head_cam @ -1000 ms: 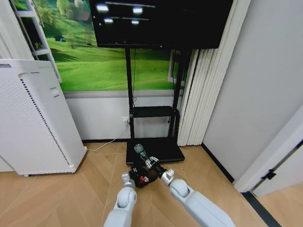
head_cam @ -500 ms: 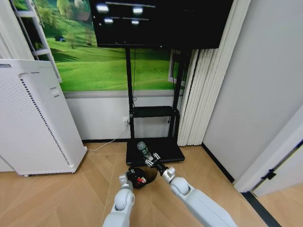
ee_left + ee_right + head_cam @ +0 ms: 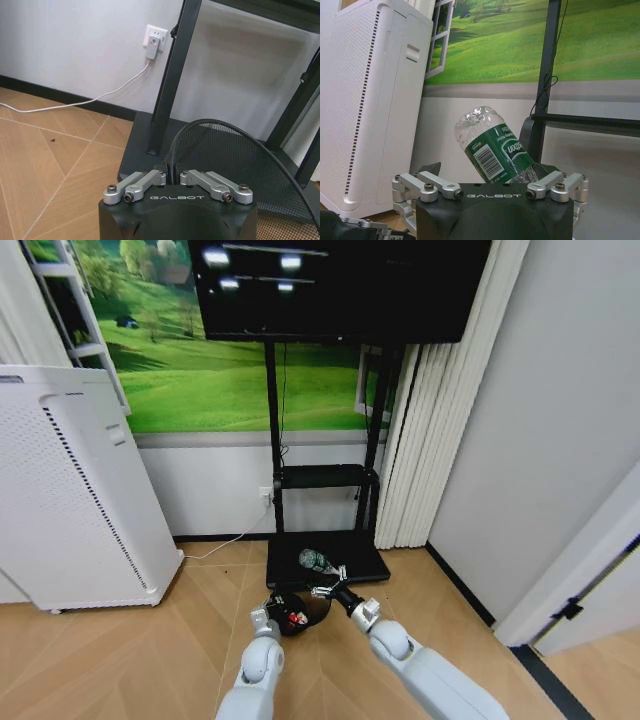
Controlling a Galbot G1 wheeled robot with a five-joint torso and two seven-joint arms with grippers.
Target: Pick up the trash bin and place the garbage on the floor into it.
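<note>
Now the right end effector [image 3: 328, 580], no longer pinching the bottle [image 3: 315, 561], has tipped it sideways over the trash bin [image 3: 300, 613], clamped by the left end effector [image 3: 171, 178], so release seems under way.

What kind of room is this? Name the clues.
Probably a living room or a staged demo room: a television on a floor stand, a white air purifier, and a herringbone wood floor.

I see the left gripper [image 3: 171, 181] clamped on the trash bin [image 3: 235, 160] rim, over the stand base [image 3: 142, 150]; white plug [image 3: 153, 44] in wall socket [image 3: 156, 35].
</note>
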